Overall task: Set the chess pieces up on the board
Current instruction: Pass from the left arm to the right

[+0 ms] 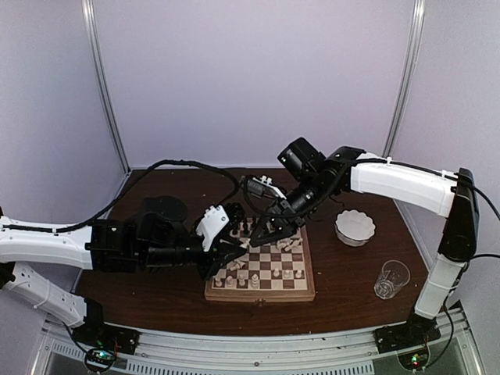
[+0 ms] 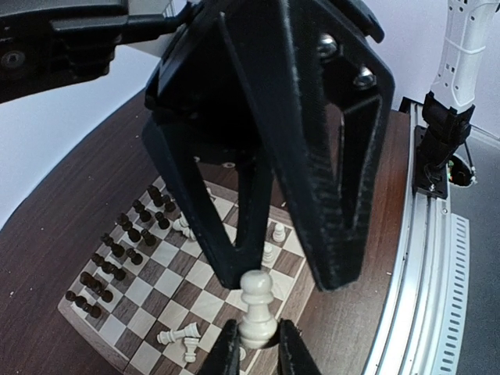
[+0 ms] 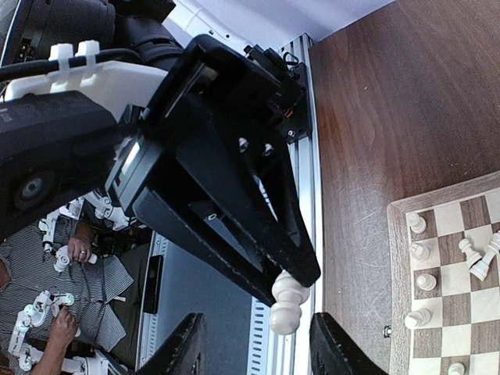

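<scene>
The left hand (image 2: 258,344) is clenched on the base of a white pawn (image 2: 256,308), carrying it in the air above the board (image 1: 262,295), probably so that the pawn's head is left free for a second grip. The right hand (image 3: 258,337) hangs released around it, its fingers (image 2: 301,172) spread to either side of the pawn without touching, which looks like a pass between the two arms. Below, dark pieces (image 2: 117,250) stand in rows while a few white pieces (image 2: 181,336) lie tipped over, so much of the setting-up remains.

L gripper (image 2: 256,348) pinched nearly closed, R gripper (image 3: 254,344) spread wide (the two nearly nose to nose).
</scene>
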Tool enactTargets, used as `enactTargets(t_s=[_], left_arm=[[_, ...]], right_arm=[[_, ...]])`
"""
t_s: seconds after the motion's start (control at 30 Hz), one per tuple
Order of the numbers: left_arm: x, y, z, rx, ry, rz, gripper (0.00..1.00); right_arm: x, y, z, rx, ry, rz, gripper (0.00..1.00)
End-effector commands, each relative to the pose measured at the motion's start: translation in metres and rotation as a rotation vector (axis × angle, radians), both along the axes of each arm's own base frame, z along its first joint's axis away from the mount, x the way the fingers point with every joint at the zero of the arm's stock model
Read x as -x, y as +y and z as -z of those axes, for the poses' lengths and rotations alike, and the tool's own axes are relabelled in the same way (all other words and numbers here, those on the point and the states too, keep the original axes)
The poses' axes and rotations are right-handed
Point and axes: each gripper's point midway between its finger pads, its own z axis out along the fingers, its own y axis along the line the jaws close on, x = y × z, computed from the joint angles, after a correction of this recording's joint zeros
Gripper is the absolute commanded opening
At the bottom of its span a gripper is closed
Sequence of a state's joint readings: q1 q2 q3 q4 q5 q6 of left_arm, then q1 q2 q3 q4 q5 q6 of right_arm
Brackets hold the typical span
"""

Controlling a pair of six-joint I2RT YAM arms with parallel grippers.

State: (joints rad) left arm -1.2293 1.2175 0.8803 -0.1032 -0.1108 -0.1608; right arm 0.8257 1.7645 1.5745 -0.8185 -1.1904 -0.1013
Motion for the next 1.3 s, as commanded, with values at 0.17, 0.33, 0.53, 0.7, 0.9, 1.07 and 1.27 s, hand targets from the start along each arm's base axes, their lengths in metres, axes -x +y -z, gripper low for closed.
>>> enactTargets(t_s=[0.17, 0.33, 0.53, 0.7, 0.9, 1.07, 1.27], left_arm=[[-0.002, -0.010, -0.029, 0.091, -0.008, 0.014, 0.16], [-0.002, -0.011, -0.028, 0.088, -0.010, 0.013, 0.16], [-0.003, -0.011, -0.026, 0.087, -0.004, 0.010, 0.16], [-0.004, -0.011, -0.023, 0.077, -0.006, 0.001, 0.17], [-0.016, 0.006, -0.009, -0.007, -0.033, -0.085, 0.43], [-0.032, 0.053, -0.010, -0.079, -0.043, -0.190, 0.58], [-0.105, 0.144, -0.045, -0.063, 0.016, -0.527, 0.80]], right_arm=[[-0.003, 0.011, -0.008, -0.021, -0.022, -0.007, 0.39], [-0.003, 0.013, -0.005, -0.015, -0.023, -0.005, 0.29], [-0.003, 0.014, -0.003, -0.012, -0.025, -0.004, 0.18], [-0.005, 0.015, -0.001, -0.002, -0.046, 0.005, 0.07], [-0.017, 0.004, 0.011, 0.087, -0.199, 0.032, 0.03], [-0.041, -0.023, 0.034, 0.245, -0.459, 0.063, 0.03], [-0.062, -0.042, 0.072, 0.400, -0.646, 0.051, 0.04]])
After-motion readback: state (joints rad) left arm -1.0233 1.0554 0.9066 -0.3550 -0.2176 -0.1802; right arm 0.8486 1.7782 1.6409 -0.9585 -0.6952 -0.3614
